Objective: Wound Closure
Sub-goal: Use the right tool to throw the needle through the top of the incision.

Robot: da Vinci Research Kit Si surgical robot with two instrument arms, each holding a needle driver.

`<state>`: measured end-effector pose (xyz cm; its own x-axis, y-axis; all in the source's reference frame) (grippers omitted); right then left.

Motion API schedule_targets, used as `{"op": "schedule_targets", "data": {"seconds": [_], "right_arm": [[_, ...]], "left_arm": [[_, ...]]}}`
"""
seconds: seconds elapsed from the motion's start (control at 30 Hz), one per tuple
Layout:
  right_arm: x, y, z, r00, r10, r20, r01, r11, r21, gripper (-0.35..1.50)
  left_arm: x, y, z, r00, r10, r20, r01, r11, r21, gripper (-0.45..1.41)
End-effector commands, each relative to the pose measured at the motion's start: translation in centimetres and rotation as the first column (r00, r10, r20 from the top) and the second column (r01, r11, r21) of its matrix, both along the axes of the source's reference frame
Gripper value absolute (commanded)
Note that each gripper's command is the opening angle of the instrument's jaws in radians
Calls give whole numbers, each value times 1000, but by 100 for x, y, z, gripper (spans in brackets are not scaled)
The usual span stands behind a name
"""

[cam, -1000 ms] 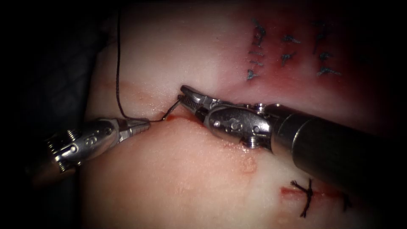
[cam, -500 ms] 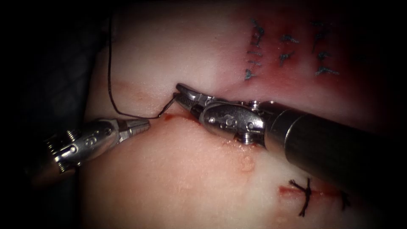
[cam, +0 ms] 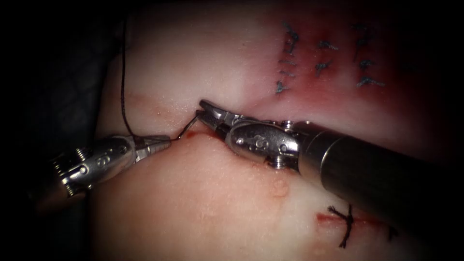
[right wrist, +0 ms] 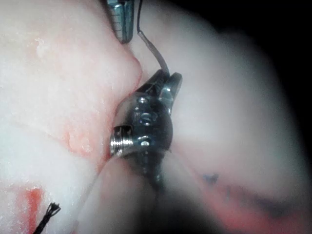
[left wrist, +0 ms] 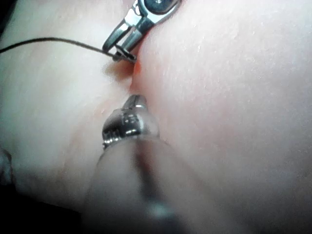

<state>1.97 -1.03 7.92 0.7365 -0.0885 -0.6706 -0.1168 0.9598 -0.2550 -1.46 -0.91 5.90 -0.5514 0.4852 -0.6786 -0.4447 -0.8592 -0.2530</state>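
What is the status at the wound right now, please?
Right tool shut on the needle near its end, at the cut. Left tool shut, holding nothing that I can make out. Thread trails up over the tissue. Nothing in the way.

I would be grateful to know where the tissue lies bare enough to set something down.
Bare tissue lies below the cut, left of the tied stitch. It is crowded where the right tool holds the needle beside the left tool.

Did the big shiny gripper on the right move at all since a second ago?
Yes. The right gripper has slid a little to the left, away from the knotted stitch on the tissue. It holds the needle.
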Motion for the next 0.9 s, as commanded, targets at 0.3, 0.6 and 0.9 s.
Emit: {"op": "schedule_targets", "data": {"seconds": [0.3,0.6,0.9], "right_arm": [[5,1,7,1000,6,0,-6,1000,8,-35],[5,-16,26,1000,2,10,-3,997,76,-35],[6,-18,28,1000,-19,25,15,992,128,-35]], "left_arm": [[-6,4,5,1000,-2,0,2,1000,-2,-35],[-7,4,3,1000,-3,-1,3,1000,0,-35],[-7,4,3,1000,-4,-1,4,1000,0,-35]]}}
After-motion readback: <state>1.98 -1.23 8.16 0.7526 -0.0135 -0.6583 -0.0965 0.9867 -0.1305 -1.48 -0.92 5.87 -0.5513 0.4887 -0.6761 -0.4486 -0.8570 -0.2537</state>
